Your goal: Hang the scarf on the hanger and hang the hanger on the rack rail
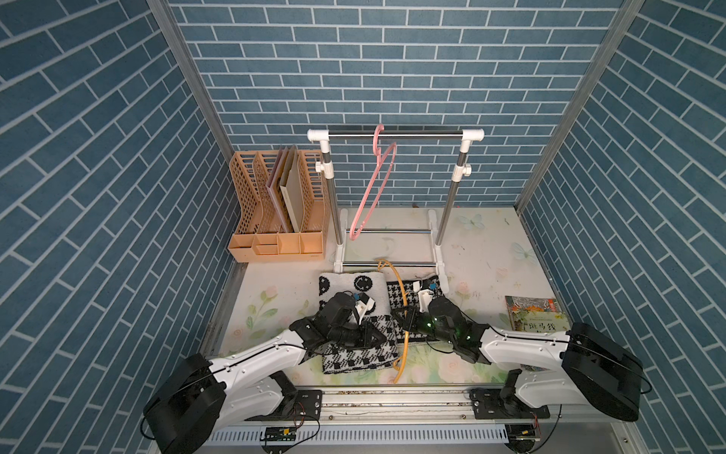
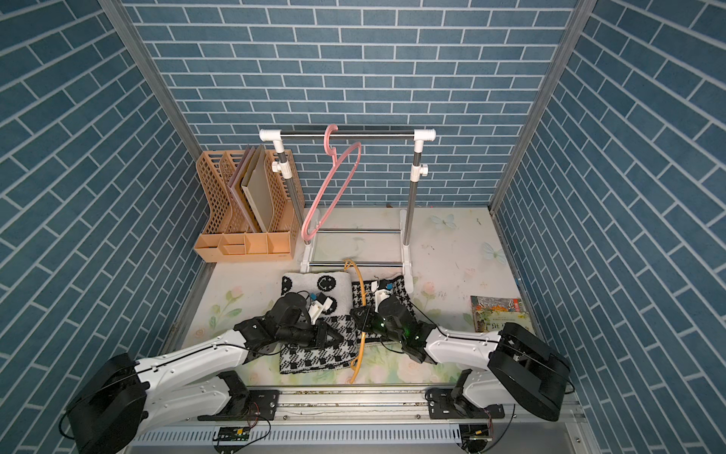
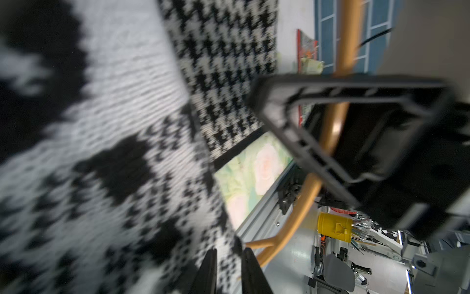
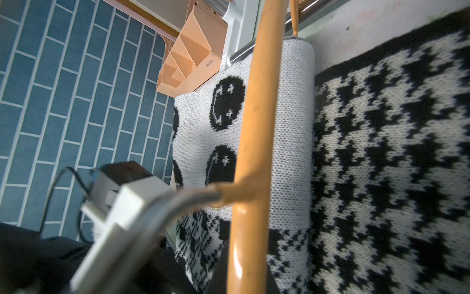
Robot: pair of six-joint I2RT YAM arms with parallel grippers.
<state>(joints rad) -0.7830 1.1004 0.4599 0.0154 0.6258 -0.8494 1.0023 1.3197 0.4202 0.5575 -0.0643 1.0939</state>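
The black-and-white knitted scarf (image 1: pixel 349 355) lies folded on the table in front of the rack, seen in both top views (image 2: pixel 310 353). An orange hanger (image 1: pixel 403 350) lies along its fold, between its two halves. My left gripper (image 1: pixel 382 339) is low over the scarf's near half. In the left wrist view its fingers (image 3: pixel 230 269) are part open near an edge of the scarf (image 3: pixel 127 127). My right gripper (image 1: pixel 404 319) is shut on the bar of the orange hanger (image 4: pixel 256 127). The bar runs between its jaws (image 4: pixel 245 267), just above the scarf (image 4: pixel 381 152).
A white-and-steel clothes rack (image 1: pixel 412 135) stands behind the scarf, with a pink hanger (image 1: pixel 375 184) on its top rail. A tan file organizer (image 1: pixel 275 204) is at the back left. A book (image 1: pixel 534 314) lies at the right, next to my right arm.
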